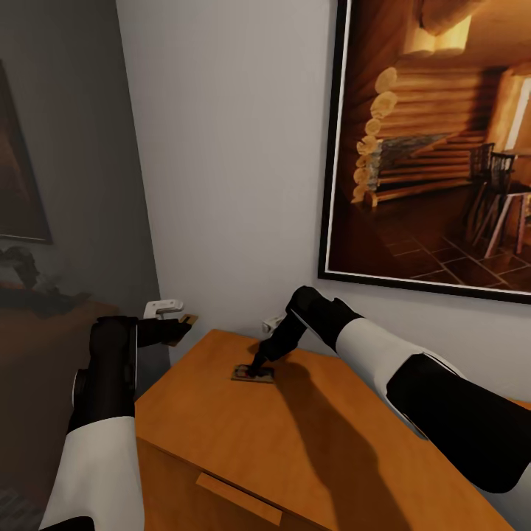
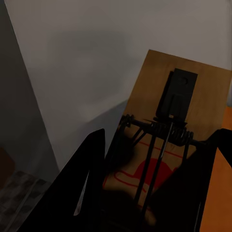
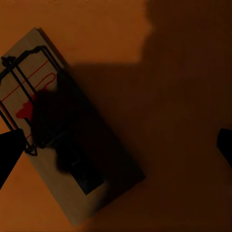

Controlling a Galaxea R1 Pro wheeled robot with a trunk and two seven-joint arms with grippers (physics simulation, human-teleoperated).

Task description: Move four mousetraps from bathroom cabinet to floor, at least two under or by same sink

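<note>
One mousetrap [image 1: 253, 374], a tan slab with a wire bar and a red mark, lies flat on the orange wooden cabinet [image 1: 310, 457]. My right gripper [image 1: 258, 365] hovers just over it. In the right wrist view that mousetrap [image 3: 63, 140] sits toward one fingertip [image 3: 9, 150], and the right gripper [image 3: 116, 145] stands wide open. My left gripper [image 1: 177, 324] is shut on another mousetrap [image 1: 187, 322], held in the air off the cabinet's left corner near the wall. In the left wrist view this mousetrap [image 2: 174, 121] sticks out between the dark fingers [image 2: 84, 193]. The sink is out of view.
A large framed picture of a log-cabin room [image 1: 442, 140] hangs on the white wall above the cabinet. The cabinet has a drawer handle [image 1: 236, 498] on its front. A dim patch of patterned floor tiles [image 2: 17, 193] lies below the left gripper.
</note>
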